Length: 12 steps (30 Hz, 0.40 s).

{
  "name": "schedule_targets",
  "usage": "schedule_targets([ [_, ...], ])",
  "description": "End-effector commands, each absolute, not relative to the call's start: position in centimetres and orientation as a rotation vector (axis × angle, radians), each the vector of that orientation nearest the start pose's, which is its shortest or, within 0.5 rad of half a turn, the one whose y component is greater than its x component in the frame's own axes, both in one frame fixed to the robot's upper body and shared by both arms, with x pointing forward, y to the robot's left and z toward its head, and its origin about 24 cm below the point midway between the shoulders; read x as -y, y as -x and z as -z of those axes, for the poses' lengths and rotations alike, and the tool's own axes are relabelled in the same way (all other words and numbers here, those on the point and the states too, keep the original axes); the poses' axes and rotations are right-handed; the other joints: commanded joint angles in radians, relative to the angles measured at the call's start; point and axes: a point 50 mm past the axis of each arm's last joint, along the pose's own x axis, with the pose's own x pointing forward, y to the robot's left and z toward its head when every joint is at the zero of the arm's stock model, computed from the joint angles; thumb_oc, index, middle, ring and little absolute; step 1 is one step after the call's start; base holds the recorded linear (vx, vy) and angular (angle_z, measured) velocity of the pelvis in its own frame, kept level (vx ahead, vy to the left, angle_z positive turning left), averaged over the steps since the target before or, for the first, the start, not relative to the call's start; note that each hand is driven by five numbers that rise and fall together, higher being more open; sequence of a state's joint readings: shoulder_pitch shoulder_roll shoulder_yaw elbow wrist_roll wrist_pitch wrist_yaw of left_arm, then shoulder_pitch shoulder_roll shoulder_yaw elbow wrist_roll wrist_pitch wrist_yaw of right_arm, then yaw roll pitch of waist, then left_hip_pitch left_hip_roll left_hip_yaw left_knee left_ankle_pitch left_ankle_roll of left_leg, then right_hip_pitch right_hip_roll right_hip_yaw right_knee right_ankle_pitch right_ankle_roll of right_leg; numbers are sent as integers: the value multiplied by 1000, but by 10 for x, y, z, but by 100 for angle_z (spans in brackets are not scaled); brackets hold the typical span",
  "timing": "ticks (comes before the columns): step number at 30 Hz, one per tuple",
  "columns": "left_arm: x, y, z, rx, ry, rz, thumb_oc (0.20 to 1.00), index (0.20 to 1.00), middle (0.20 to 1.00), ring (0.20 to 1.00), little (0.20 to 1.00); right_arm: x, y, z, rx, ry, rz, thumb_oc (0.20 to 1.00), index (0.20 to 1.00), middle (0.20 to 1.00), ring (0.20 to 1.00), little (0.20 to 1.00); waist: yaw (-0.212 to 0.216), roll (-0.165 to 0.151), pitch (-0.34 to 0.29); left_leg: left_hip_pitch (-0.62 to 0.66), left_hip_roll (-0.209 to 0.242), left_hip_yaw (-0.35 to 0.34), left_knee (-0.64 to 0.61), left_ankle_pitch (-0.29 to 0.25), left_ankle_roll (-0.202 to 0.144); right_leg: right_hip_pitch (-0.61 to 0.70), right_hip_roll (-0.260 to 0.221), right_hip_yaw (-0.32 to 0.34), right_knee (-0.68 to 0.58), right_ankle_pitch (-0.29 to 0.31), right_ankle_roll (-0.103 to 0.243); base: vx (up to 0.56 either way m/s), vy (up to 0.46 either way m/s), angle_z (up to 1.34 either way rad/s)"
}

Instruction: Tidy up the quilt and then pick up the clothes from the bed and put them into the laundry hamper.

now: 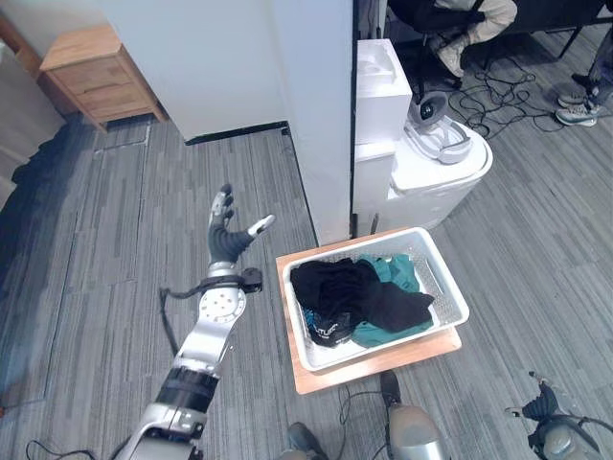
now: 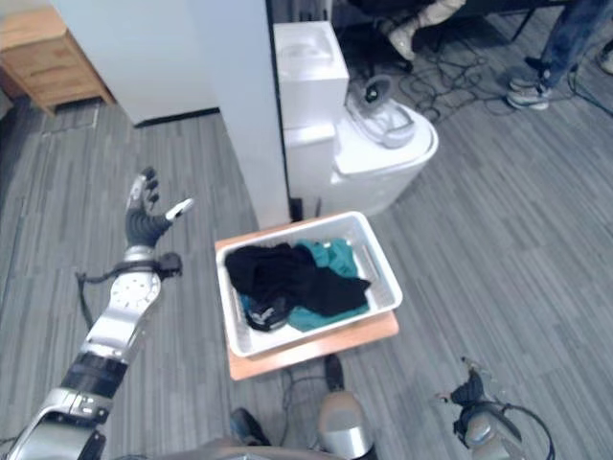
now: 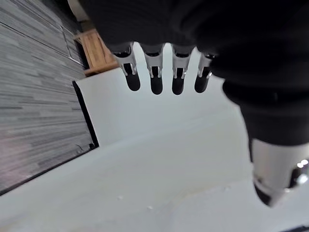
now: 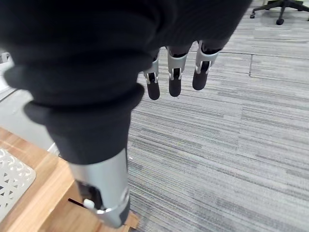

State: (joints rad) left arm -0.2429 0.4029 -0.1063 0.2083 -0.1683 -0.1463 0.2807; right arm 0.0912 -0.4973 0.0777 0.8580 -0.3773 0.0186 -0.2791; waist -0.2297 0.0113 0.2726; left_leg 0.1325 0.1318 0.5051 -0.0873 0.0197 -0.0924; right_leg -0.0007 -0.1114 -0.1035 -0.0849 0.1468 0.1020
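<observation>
The white laundry hamper [image 1: 383,346] stands on a small wooden table. In it lie a black garment [image 1: 340,292] and a teal one [image 1: 397,273]. My left hand [image 1: 227,238] is raised over the grey floor to the left of the hamper, open, fingers [image 3: 154,72] straight and holding nothing. Low at the right, past the hamper's near corner, my right hand [image 1: 551,420] hangs open; its fingers [image 4: 174,72] point at bare floor, with the table's corner [image 4: 29,212] beside the thumb.
A white partition [image 1: 306,115] rises behind the hamper, with a white rounded unit [image 1: 431,168] beside it. A wooden nightstand [image 1: 96,72] stands at the far left. A seated person's legs and shoes [image 1: 575,105] and loose cables [image 1: 498,96] are at the far right.
</observation>
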Motion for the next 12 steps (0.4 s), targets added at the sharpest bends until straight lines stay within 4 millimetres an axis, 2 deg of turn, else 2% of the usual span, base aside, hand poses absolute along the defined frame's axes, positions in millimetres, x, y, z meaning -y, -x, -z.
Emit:
schedule_targets([
  [1, -239, -285, -68, 132, -171, -253, 1000, 1000, 1000, 1000, 1000, 329, -117, 107, -1005, 798, 308, 1000, 1000, 1000, 1000, 1000, 36, -32, -73, 43, 70, -72, 0, 35, -81, 16, -60, -34, 0, -19, 109, 48, 2, 6],
  [4, -258, -258, -19, -75, -79, -331, 1000, 1000, 1000, 1000, 1000, 326, -101, 120, -1114, 683, 346, 1000, 1000, 1000, 1000, 1000, 49, -31, -82, 47, 71, -79, 0, 35, -79, 27, -54, -36, -1, -25, 103, 39, 6, 13],
  [7, -275, -218, 46, -401, -157, -397, 1000, 1000, 1000, 1000, 1000, 315, -92, 131, -1177, 580, 356, 1000, 1000, 1000, 1000, 1000, 58, -30, -87, 58, 71, -83, 0, 29, -77, 44, -53, -40, -2, -33, 102, 23, 16, 10],
  [9, -286, -175, 93, -693, -224, -429, 1000, 1000, 1000, 1000, 1000, 307, -89, 136, -1208, 548, 334, 1000, 1000, 1000, 1000, 1000, 64, -31, -93, 55, 69, -85, 0, 33, -77, 41, -52, -41, -2, -31, 97, 0, 0, 0],
  [11, -288, -142, 118, -880, -268, -422, 1000, 1000, 1000, 1000, 1000, 303, -89, 139, -1226, 560, 297, 1000, 1000, 1000, 1000, 1000, 67, -30, -96, 59, 68, -87, 0, 28, -76, 46, -52, -42, -2, -38, 97, 7, 26, 2],
  [12, -292, -99, 138, -1096, -303, -435, 1000, 1000, 1000, 1000, 1000, 294, -94, 141, -1217, 558, 249, 1000, 1000, 1000, 1000, 1000, 73, -33, -103, 53, 66, -89, 0, 31, -75, 41, -52, -41, -2, -35, 94, 20, 65, 5],
])
